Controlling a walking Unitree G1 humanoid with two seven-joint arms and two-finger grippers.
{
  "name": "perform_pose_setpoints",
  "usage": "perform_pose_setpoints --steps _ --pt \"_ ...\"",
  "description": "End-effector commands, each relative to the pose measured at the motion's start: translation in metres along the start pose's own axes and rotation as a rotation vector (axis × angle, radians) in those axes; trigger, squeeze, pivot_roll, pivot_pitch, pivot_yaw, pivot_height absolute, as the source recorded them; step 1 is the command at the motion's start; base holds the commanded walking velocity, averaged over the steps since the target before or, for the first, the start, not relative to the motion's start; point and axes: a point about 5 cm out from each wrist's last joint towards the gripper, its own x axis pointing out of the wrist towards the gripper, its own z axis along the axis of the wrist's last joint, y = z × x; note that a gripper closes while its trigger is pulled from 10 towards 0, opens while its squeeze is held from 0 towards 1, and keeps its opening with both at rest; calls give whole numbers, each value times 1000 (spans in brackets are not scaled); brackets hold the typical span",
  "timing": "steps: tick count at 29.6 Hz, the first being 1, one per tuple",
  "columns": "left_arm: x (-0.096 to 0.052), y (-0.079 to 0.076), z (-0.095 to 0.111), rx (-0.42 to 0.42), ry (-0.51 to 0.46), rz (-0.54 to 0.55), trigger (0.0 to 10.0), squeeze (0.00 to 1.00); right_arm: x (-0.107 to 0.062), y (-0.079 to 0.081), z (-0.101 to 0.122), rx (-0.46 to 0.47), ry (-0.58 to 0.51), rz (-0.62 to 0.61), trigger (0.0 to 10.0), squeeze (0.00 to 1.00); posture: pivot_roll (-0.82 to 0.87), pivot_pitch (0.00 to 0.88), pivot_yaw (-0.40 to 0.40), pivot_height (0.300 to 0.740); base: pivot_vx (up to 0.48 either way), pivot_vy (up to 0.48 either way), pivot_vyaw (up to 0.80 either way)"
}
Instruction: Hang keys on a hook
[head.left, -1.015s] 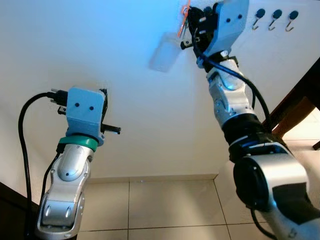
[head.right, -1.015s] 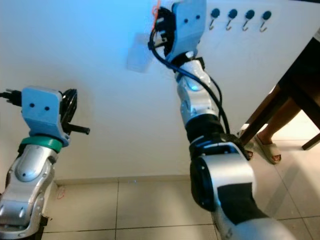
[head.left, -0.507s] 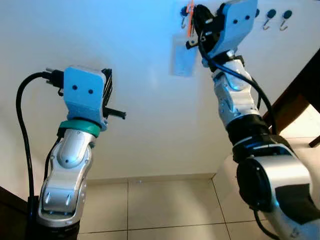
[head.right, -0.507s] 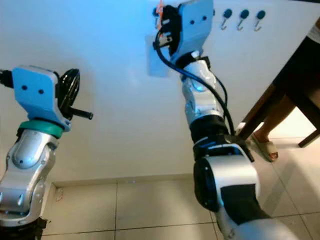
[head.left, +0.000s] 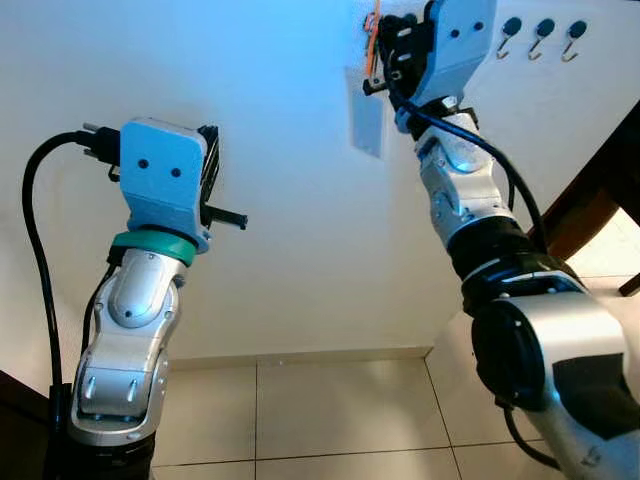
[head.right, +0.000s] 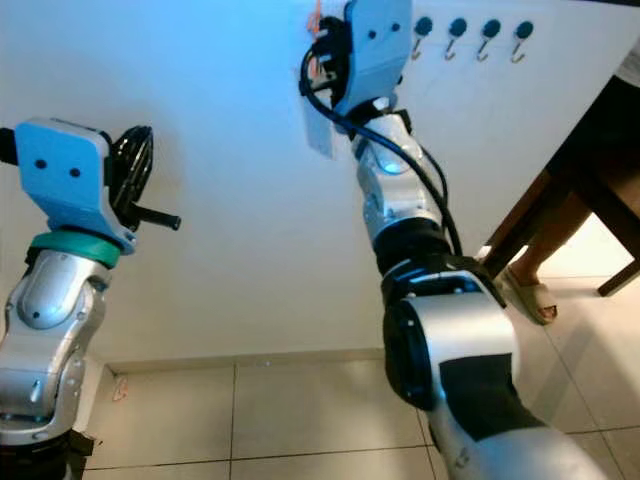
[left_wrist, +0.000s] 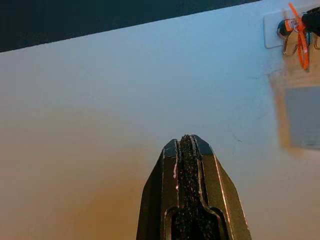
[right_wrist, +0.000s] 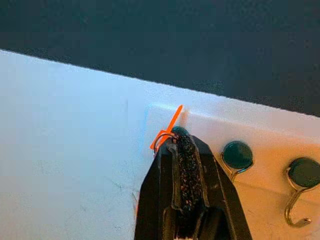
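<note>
Both arms raised toward wall. Right gripper at the hook rail, jaws clamped on key ring. Left gripper jaws closed, empty.

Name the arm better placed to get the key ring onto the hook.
Right. The right gripper is up at the hooks, shut on the key ring; the left gripper is shut, away from them.

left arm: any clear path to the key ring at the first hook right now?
Probably not. The right gripper is shut on the key ring right at the first hook, blocking that spot. The left gripper is shut and sits well off to the side along the wall.
</note>
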Motion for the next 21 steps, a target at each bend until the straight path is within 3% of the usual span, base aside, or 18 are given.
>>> perform_pose_setpoints --steps 1,21 --pt "-3 3 -1 9 14 14 10000 0 4 1 3 -16 14 1 10000 0 45 31 31 740 0 0 0" --pt "-4 2 -2 8 26 14 10000 0 7 -4 8 -74 14 -26 10000 0 50 39 31 740 0 0 0"
